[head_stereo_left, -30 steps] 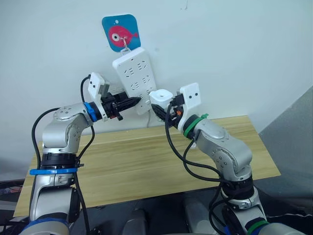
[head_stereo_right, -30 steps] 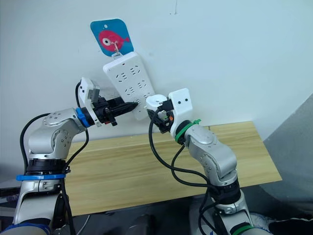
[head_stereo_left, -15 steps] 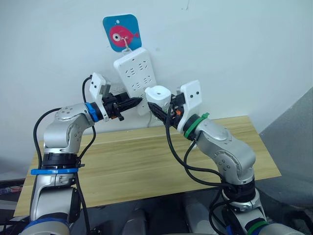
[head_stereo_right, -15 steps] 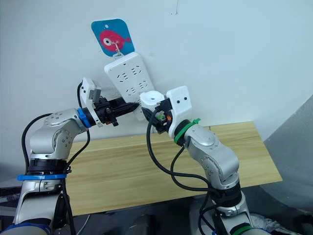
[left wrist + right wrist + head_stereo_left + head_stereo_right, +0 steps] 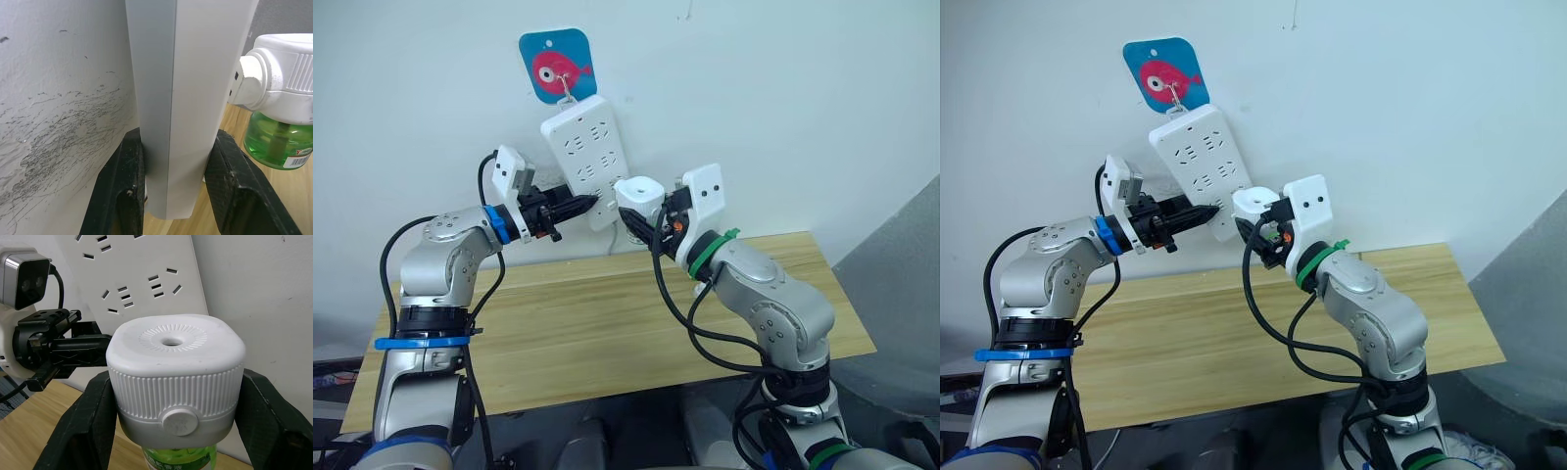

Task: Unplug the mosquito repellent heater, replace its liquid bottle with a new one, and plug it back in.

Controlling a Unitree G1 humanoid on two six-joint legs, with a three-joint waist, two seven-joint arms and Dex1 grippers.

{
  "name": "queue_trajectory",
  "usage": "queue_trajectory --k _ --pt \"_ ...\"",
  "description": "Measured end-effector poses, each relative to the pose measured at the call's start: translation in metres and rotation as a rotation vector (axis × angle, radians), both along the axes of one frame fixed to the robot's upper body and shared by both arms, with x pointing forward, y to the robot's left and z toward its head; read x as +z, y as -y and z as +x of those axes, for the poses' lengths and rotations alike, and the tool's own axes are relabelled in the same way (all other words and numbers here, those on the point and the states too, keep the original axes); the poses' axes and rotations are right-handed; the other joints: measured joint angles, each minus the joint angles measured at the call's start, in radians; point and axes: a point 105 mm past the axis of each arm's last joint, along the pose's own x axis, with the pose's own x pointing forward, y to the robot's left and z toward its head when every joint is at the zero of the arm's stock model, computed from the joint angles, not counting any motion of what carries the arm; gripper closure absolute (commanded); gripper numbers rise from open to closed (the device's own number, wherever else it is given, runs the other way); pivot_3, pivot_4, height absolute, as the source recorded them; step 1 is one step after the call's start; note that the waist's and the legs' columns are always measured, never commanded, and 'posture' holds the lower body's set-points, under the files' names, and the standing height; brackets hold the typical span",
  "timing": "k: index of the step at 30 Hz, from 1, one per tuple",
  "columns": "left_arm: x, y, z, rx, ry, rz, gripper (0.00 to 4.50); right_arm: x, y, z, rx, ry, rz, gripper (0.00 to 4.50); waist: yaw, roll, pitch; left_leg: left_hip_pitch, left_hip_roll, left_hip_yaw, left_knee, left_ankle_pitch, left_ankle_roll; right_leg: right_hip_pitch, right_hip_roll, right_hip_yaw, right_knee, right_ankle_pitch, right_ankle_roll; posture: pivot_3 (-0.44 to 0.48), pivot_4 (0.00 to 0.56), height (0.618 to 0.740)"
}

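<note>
The white mosquito repellent heater has a round vent hole on top and a green liquid bottle screwed in below. My right gripper is shut on its ribbed sides and holds it upright in the air. The heater hangs by the lower right end of the white power strip, plug side toward the strip, with a narrow gap between them. My left gripper is shut on the strip's bottom end, one finger on each side.
The strip hangs tilted on the wall from a hook on a blue fish sticker. A wooden table lies below both arms. A grey panel stands at the right.
The right gripper carried the heater left against the strip's lower end, then drew it back a little to the right. The left gripper kept its hold on the strip.
</note>
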Motion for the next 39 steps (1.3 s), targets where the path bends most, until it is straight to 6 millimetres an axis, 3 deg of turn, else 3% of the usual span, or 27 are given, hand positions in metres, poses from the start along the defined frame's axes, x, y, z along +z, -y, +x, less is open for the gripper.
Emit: queue_trajectory --k 39 --pt "-0.001 0.001 -0.001 -0.004 -0.008 0.002 3.22 -0.004 -0.005 0.010 -0.008 -0.024 -0.012 1.56 0.000 0.000 0.000 0.000 0.000 0.000 0.000 0.000 0.000 0.000 0.000 0.000 -0.001 0.000 0.000 -0.186 0.167 0.734"
